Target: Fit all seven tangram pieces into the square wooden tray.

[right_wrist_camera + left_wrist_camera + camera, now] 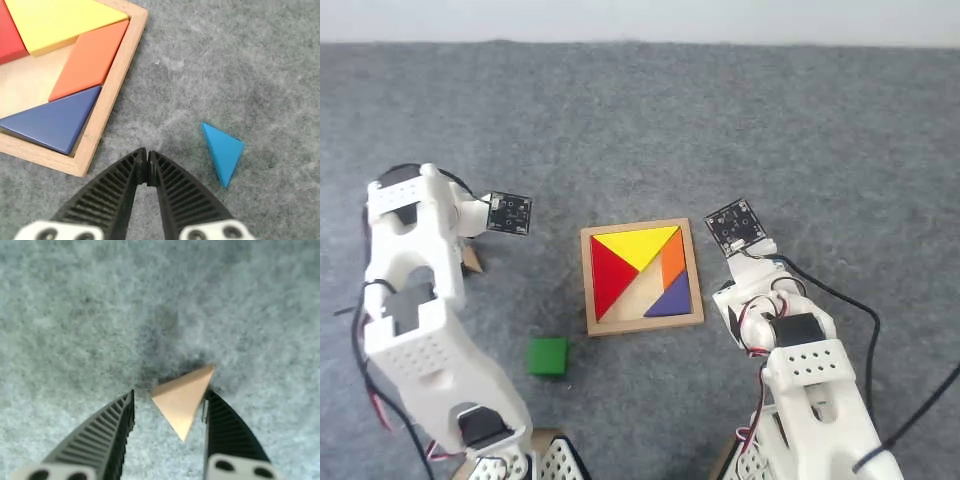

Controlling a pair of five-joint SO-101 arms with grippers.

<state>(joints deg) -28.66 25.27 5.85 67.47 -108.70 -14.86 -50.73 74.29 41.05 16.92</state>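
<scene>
Grey felt-like covering lies over the whole counter (800, 140).

Nearest the arm bases: green square (547, 356), flat on the counter, apart from the tray (586, 282), off its near-left corner.

Right gripper (147, 155): jaws pressed together, holding nothing. Tips are near the tray's outer edge, by the corner w/ the dark blue triangle (55, 120). Light blue triangle (222, 150) lies flat on the counter near the tips, on the side away from the tray, untouched.

Tray sits between the two arms. Contents:
- red triangle (608, 275), left side
- yellow triangle (638, 246), far side
- orange parallelogram (672, 268), right side
- dark blue triangle, near-right corner

Bare wood shows in the near-centre section.

Left gripper (169, 394), left of the tray: jaws spread, straddling the tan triangle (182, 400), which lies flat on the counter. One jaw is right against it, though contact can't be confirmed. The other jaw is apart.
</scene>
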